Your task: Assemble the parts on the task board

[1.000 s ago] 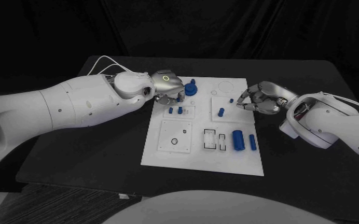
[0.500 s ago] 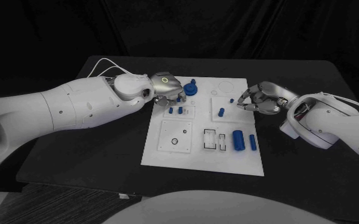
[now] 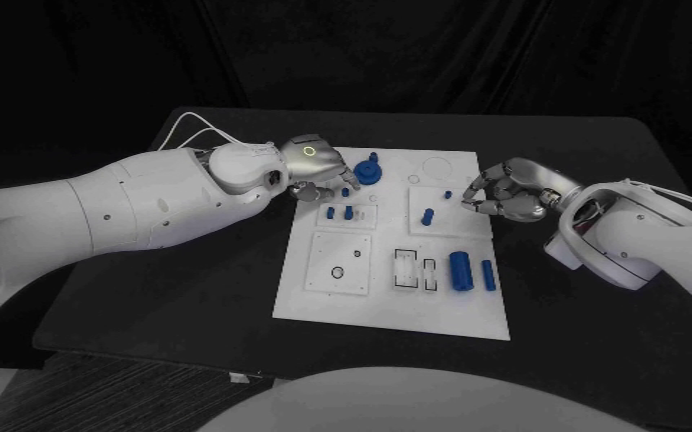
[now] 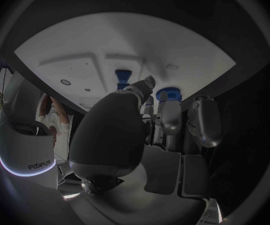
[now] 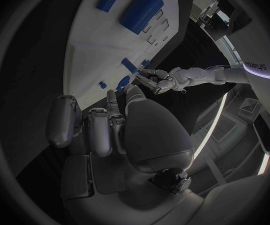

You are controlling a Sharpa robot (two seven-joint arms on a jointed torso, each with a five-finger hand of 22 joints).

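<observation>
The white task board [image 3: 378, 302] lies in the middle of the black table. A blue knobbed part [image 3: 369, 169] stands at its far edge, and it is also in the left wrist view [image 4: 169, 93]. My left hand [image 3: 320, 167] hovers just beside that part, fingers apart, with a small blue peg between them. Two small blue pegs [image 3: 338, 213] stand just nearer than the hand. My right hand [image 3: 505, 193] sits at the board's right edge, fingers curled in on nothing. A blue peg [image 3: 427, 217] stands to its left.
A thick blue cylinder [image 3: 459, 270] and a thinner one [image 3: 488, 273] lie near the board's right side, next to two rectangular slots [image 3: 414, 270]. A black ring [image 3: 336, 273] sits on the left square plate. Bare table surrounds the board.
My left hand has barely moved. The right hand has shifted a little to the right.
</observation>
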